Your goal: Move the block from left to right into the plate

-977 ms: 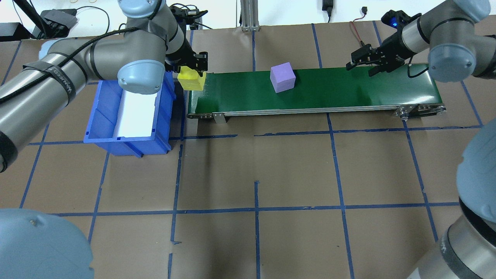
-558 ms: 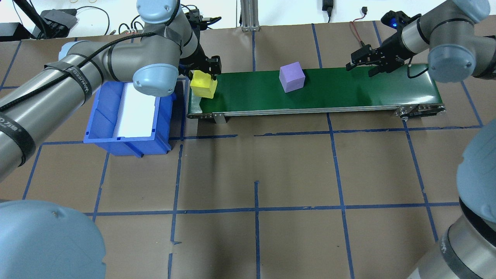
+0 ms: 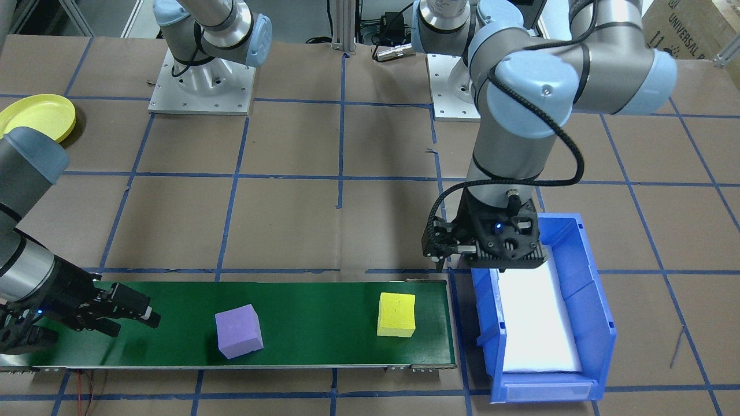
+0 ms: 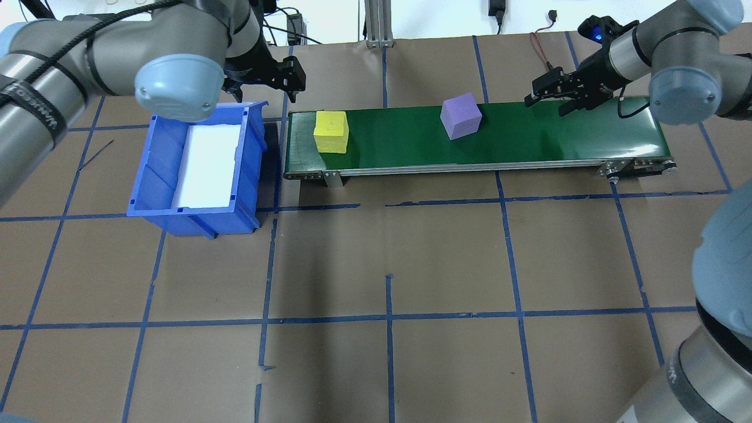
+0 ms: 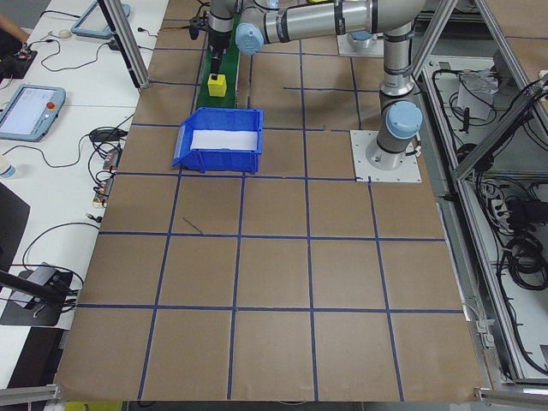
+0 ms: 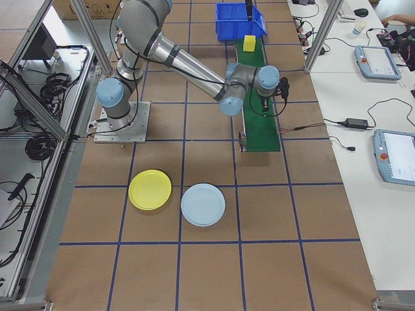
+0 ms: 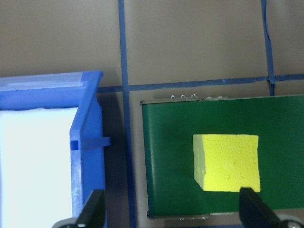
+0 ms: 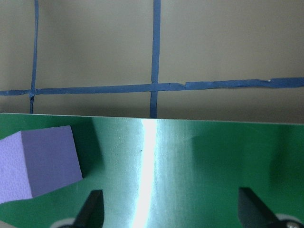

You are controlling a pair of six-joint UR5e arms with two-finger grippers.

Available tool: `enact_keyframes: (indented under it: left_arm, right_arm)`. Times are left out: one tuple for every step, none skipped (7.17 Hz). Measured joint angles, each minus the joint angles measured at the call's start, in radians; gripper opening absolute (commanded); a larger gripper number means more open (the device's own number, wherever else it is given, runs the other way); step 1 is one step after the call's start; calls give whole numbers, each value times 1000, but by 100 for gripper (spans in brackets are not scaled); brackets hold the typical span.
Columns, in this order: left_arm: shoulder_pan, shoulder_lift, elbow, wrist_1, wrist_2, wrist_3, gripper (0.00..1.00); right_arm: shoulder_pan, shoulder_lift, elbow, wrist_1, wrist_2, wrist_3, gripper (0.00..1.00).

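Observation:
A yellow block (image 4: 331, 131) rests on the left end of the green conveyor belt (image 4: 529, 135), free of any gripper. Farther along the belt sits a purple block (image 4: 461, 116). My left gripper (image 4: 285, 78) hangs open just behind the belt's left end, beside the bin corner; the left wrist view shows the yellow block (image 7: 227, 162) below its spread fingertips (image 7: 92, 211). My right gripper (image 4: 543, 94) is open over the belt's right part, and the purple block (image 8: 38, 164) lies to its left. A yellow plate (image 6: 150, 190) and a light blue plate (image 6: 203, 204) lie on the table.
A blue bin (image 4: 155, 170) with a white liner stands just left of the belt's end. The brown table carries blue tape lines. Cables and tablets lie on side benches beyond the table's far edge.
My left gripper has let go of the yellow block onto the belt's left end and pulled back and up. The purple block has travelled right along the belt. The right arm stayed put.

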Motion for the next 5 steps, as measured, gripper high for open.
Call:
enact_keyframes:
  left_arm:
    - [41, 78, -3, -131, 1, 6, 100]
    - [95, 146, -7, -255, 0, 10, 100]
    - [134, 183, -11, -324, -2, 11, 100]
    - [151, 205, -12, -365, -4, 12, 100]
    - [158, 221, -14, -393, -3, 12, 100]
  right_arm:
    - [0, 0, 1, 0, 0, 0, 100]
    - [0, 0, 1, 0, -1, 0, 100]
    - [0, 0, 1, -1, -1, 0, 100]
    - [0, 0, 1, -1, -1, 0, 100]
    - [0, 0, 3, -1, -1, 0, 100]
